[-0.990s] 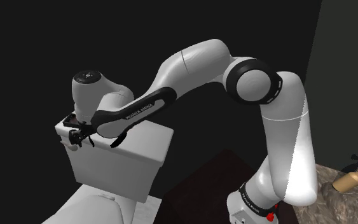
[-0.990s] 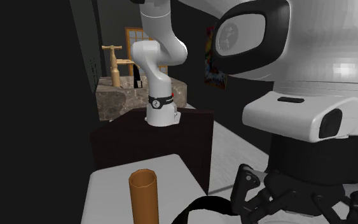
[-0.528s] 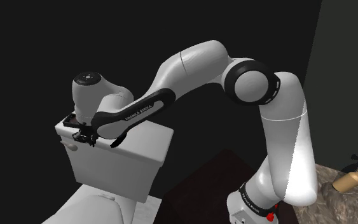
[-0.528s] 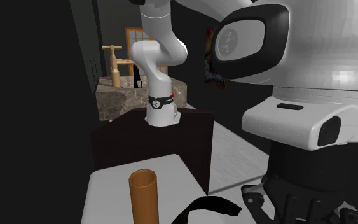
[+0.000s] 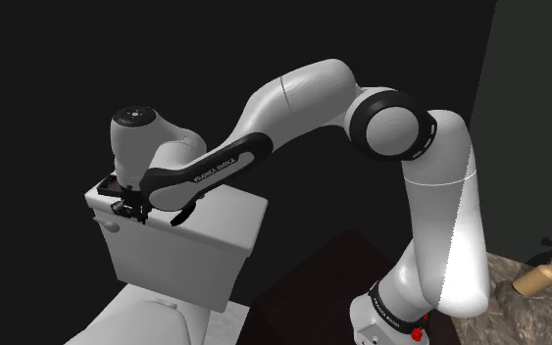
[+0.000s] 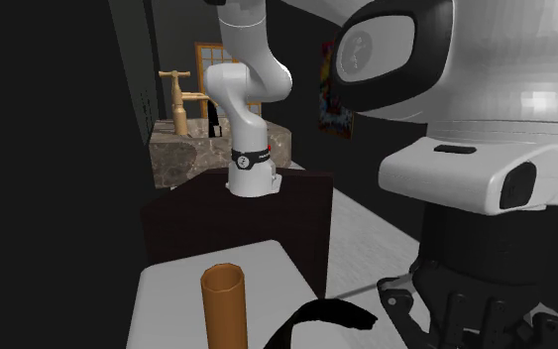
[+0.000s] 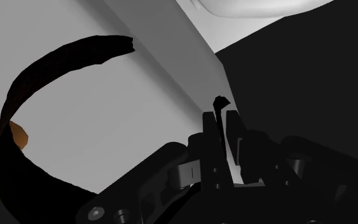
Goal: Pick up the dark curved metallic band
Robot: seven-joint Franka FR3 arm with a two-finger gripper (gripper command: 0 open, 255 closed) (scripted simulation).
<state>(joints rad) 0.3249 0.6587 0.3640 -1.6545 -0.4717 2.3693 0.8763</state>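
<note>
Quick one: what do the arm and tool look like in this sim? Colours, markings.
Arm: white rounded links, dark joints, and a black strip with white lettering along the forearm, too small to read. A black collar with red marks sits near its base. Tool: all black, blocky body, two slim fingers.

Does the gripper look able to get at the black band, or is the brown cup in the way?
Probably yes: the gripper looks shut on one end of the band, its tip poking up between the fingers. The cup stands by the band's far curve, clear of the grip.
</note>
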